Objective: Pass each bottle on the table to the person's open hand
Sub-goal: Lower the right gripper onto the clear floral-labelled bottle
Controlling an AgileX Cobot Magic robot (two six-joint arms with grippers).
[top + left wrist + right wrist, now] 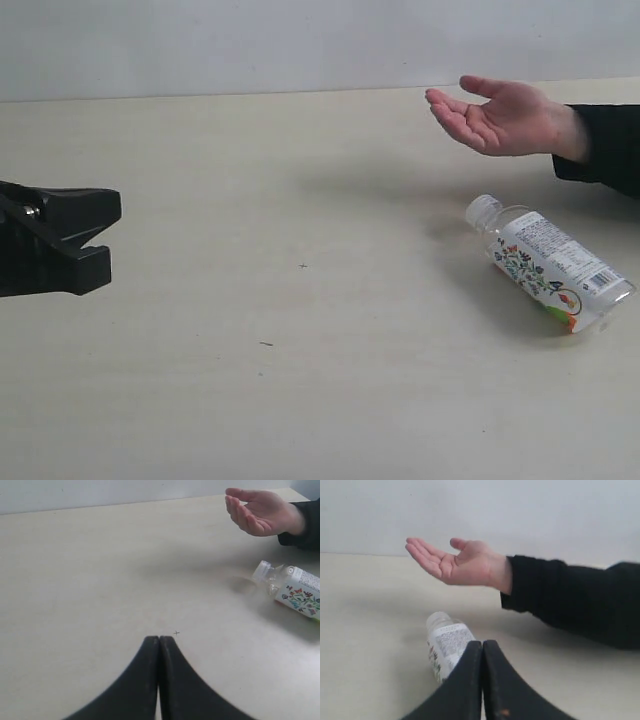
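One wide clear bottle [548, 263] with a white floral label and clear cap lies on its side on the pale table [300, 330], at the right of the exterior view. It also shows in the left wrist view as the bottle [292, 589] and in the right wrist view as the bottle [445, 645], partly behind the fingers. The person's open hand [500, 118] hovers palm up behind it. My left gripper [105, 235] is shut and empty at the far left, well away from the bottle; its tips [159, 639] meet. My right gripper [482, 644] is shut, empty, just short of the bottle.
The person's black sleeve [605, 145] reaches in from the right edge. A pale wall [300, 40] runs behind the table's far edge. Tiny dark specks [302, 266] mark the tabletop between the left gripper and the bottle.
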